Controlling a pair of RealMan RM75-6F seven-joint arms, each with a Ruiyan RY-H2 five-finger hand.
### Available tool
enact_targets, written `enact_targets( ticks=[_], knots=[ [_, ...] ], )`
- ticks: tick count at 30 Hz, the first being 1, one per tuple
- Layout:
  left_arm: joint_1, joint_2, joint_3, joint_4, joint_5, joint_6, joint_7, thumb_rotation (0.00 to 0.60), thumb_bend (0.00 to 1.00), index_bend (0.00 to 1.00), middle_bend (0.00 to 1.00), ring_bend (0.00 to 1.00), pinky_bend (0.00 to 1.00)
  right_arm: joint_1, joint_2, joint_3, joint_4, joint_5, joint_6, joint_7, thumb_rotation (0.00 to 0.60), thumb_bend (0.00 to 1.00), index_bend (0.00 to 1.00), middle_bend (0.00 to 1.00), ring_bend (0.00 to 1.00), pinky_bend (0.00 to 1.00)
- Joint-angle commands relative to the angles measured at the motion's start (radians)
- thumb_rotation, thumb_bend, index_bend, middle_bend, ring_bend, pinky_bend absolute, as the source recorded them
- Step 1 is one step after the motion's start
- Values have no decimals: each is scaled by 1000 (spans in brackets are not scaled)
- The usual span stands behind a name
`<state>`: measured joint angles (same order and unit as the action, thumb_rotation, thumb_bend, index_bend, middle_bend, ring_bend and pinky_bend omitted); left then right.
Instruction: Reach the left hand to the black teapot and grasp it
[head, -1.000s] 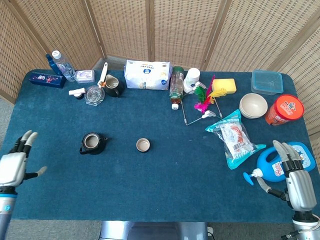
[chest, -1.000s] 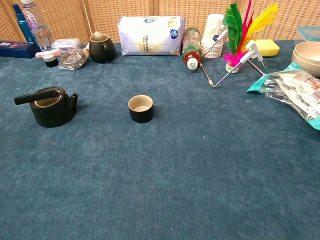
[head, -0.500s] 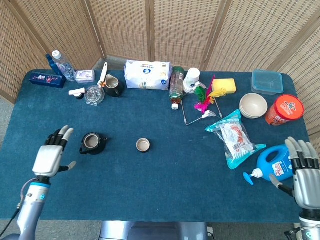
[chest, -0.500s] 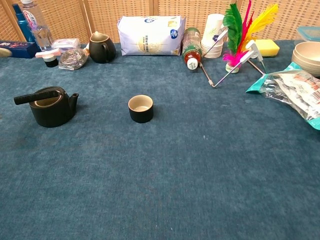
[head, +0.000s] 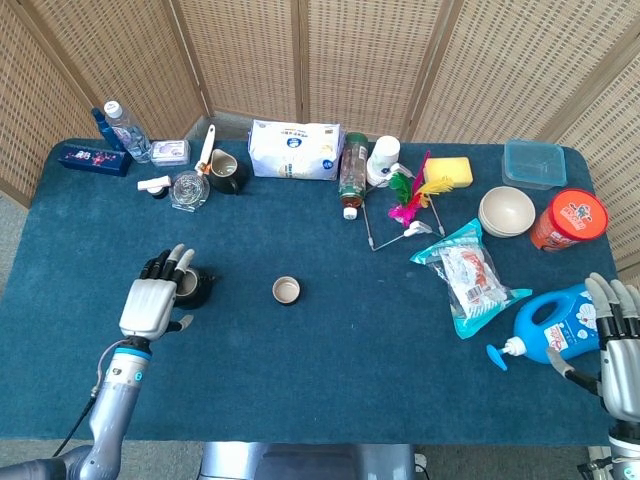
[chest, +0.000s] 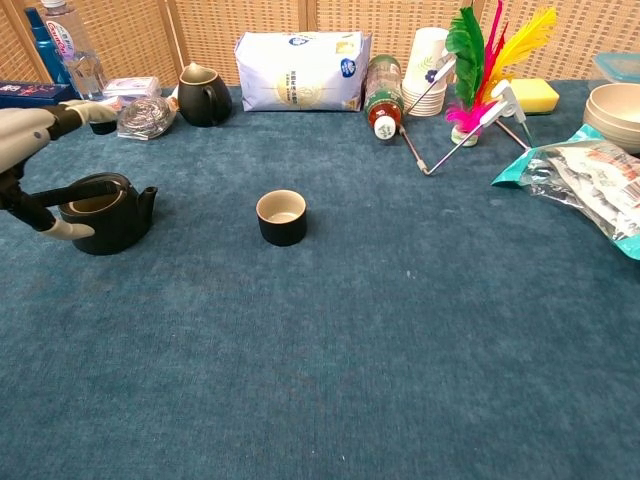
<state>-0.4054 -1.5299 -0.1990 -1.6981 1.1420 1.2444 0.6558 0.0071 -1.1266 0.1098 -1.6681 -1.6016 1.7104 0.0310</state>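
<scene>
Left robot hand (head: 152, 301) spread wide over black teapot (chest: 105, 212) — poss. touching, no grip

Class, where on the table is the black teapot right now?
The teapot sits on the left of the blue table, left of the small cup, with the left hand right at it.
</scene>
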Motion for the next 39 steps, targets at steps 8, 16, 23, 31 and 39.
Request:
enact_targets(
  ticks=[8, 16, 23, 31, 39],
  knots=[
    [-31, -45, -11, 65, -46, 6, 9, 600, 288, 0, 0, 42, 164, 2, 8, 0, -6, 4, -11, 29, 600, 111, 0, 0, 0, 0],
    [-52, -104, -17, 134, -24, 60, 31, 600, 380, 264, 286, 365, 501, 5, 15, -3, -12, 11, -30, 39, 600, 111, 0, 0, 0, 0],
    [-51, -121, -9, 174, -15, 104, 67, 600, 489, 389, 421, 453, 541, 5, 22, -5, -15, 14, -38, 44, 600, 110, 0, 0, 0, 0],
    [-60, -115, 1, 226, 23, 111, 52, 600, 612, 570, 603, 611, 746, 7, 27, -10, -23, 19, -55, 30, 600, 111, 0, 0, 0, 0],
    [-78, -96, 16, 276, 84, 116, 50, 600, 651, 698, 749, 730, 806, 8, 29, -10, -26, 25, -61, 30, 600, 111, 0, 0, 0, 0]
  ],
)
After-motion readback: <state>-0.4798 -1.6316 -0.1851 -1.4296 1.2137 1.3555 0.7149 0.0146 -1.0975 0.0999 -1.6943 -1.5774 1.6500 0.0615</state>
